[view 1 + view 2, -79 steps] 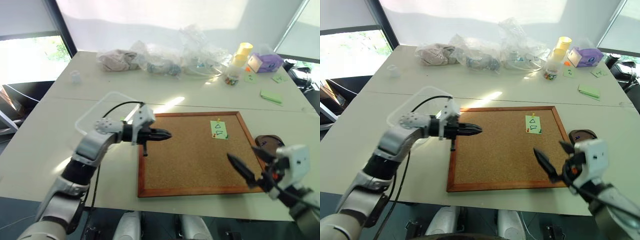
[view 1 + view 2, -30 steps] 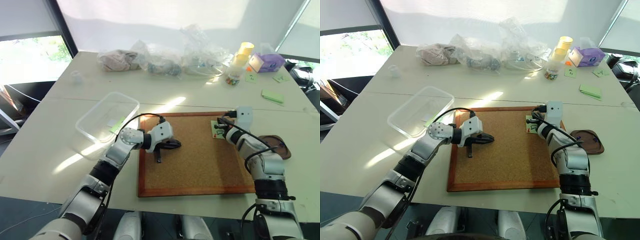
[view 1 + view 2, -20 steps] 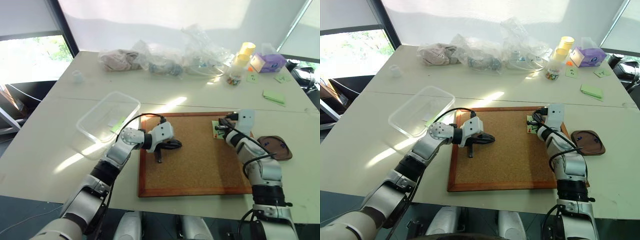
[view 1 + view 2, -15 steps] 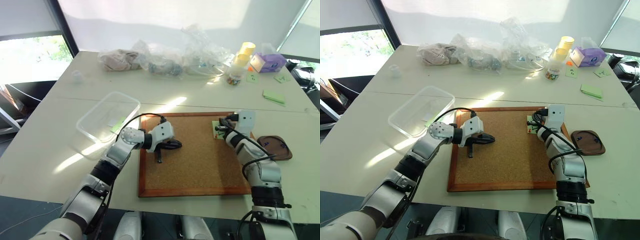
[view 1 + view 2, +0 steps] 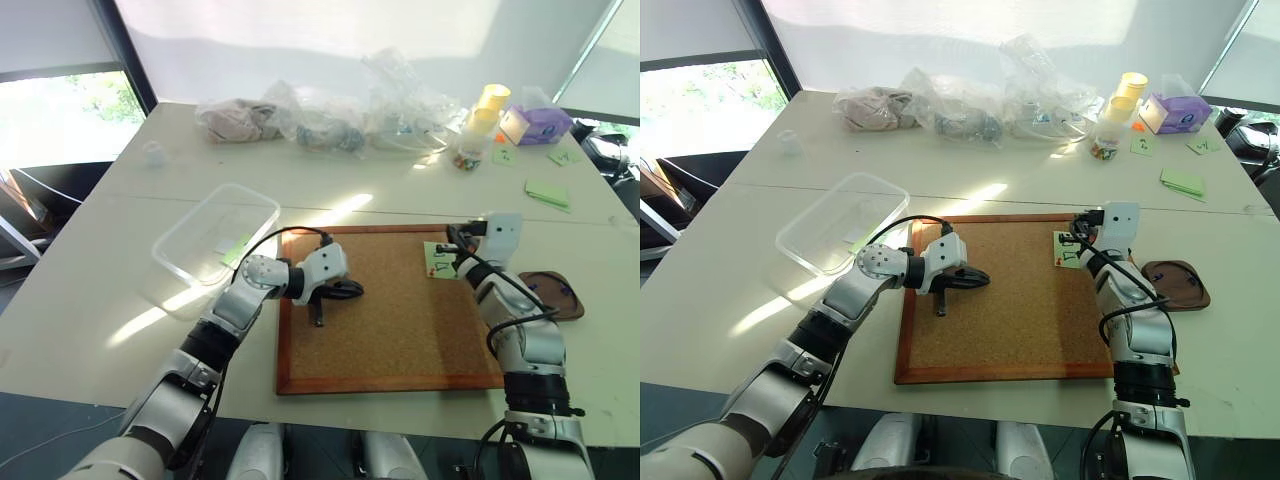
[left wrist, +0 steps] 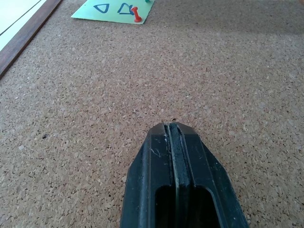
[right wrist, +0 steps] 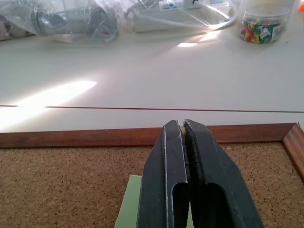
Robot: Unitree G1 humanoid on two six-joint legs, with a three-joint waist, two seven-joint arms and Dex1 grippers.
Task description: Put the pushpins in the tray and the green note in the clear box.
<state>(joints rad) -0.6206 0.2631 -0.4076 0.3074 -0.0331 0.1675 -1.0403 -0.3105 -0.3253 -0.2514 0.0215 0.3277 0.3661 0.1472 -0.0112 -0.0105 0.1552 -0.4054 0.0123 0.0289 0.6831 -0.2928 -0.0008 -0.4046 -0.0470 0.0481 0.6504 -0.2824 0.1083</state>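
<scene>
Here the green note lies flat near the far right corner of the cork board, pinned there by a red pushpin at one edge; that pin is why the thin slip stays put. The right gripper hangs just over the note's upper edge with its black fingers pressed together; a sliver of yellow shows in the seam between them, possibly a pin head, though I cannot tell for sure. The left gripper rests low over the board's left part, fingers together too, gripping nothing and pointing across the grainy cork toward the note.

The tray, a dark shallow dish with a raised rim, sits just off the board's right frame, handy to the right arm. The clear box, a rounded plastic tub, stands beside the board's left corner, near the left arm.
</scene>
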